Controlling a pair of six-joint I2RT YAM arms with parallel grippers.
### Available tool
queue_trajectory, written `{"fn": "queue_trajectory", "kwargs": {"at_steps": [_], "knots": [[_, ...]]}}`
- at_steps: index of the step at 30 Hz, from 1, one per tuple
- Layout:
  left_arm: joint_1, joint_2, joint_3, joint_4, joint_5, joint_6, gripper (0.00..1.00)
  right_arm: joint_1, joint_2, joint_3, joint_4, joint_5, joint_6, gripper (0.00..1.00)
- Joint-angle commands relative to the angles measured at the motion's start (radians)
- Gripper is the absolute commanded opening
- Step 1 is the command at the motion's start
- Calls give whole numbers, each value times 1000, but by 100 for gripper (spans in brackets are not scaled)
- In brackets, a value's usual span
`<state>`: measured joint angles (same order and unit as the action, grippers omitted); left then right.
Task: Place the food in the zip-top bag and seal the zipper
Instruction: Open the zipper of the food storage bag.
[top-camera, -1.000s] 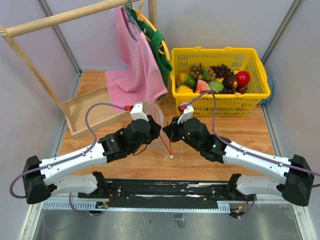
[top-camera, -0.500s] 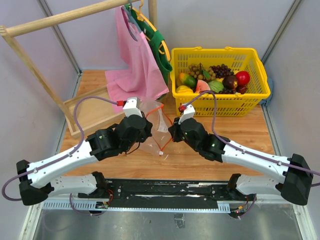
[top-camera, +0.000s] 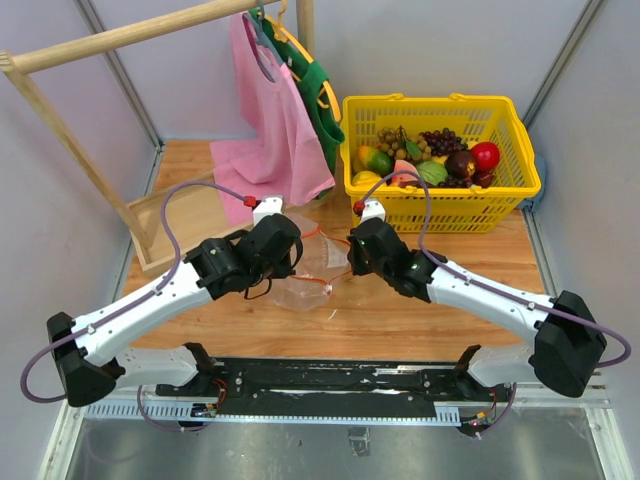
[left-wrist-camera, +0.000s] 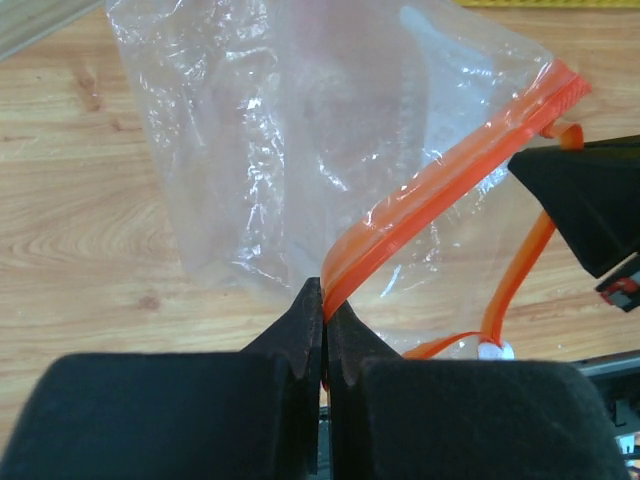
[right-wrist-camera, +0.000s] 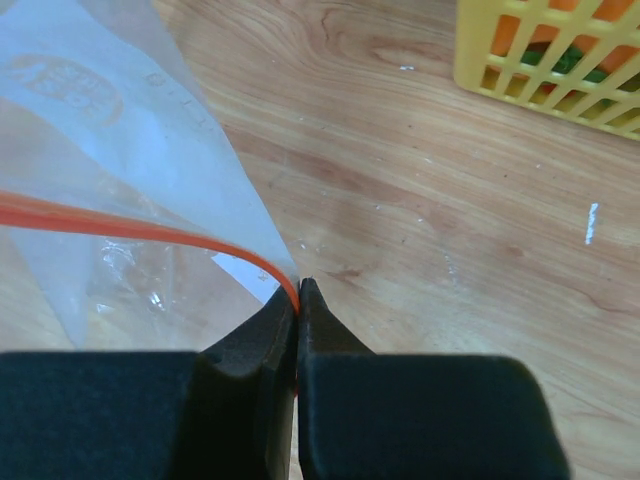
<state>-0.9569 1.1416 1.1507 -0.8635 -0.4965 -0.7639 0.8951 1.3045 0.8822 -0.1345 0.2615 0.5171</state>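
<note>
The clear zip-top bag (top-camera: 312, 268) hangs between my two grippers over the wooden table, its mouth spread. My left gripper (top-camera: 297, 262) is shut on the red-orange zipper (left-wrist-camera: 440, 190) at one side of the mouth, seen in the left wrist view (left-wrist-camera: 323, 295). My right gripper (top-camera: 347, 260) is shut on the zipper strip (right-wrist-camera: 130, 225) at the other side (right-wrist-camera: 297, 290). The white slider tab (left-wrist-camera: 494, 350) dangles near the bag's lower edge. The bag (left-wrist-camera: 300, 130) looks empty. The food lies in the yellow basket (top-camera: 440, 200), including a red fruit (top-camera: 486, 155).
Pink cloth bag (top-camera: 275, 120) and green cloth bag (top-camera: 318, 95) hang from a wooden rack (top-camera: 60, 100) at the back left. A shallow wooden tray (top-camera: 185, 225) lies left of the bag. Grape bunches (top-camera: 440, 140) share the basket. Grey walls close both sides.
Both grippers have moved apart sideways. The bag has gone from edge-on and taut to spread open with its mouth wider.
</note>
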Motion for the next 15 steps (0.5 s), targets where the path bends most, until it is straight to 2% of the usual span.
{"fn": "queue_trajectory", "kwargs": {"at_steps": [1, 5, 11, 15], "knots": [[70, 6, -61, 136, 160, 64, 0, -39, -11, 42, -34, -95, -120, 6], [93, 38, -82, 237, 231, 64, 0, -49, -13, 104, -110, -145, -191, 23], [108, 128, -24, 241, 239, 73, 0, -89, -42, 228, -262, -186, -317, 48], [116, 163, 8, 246, 246, 91, 0, -148, -54, 340, -346, -211, -386, 59]]}}
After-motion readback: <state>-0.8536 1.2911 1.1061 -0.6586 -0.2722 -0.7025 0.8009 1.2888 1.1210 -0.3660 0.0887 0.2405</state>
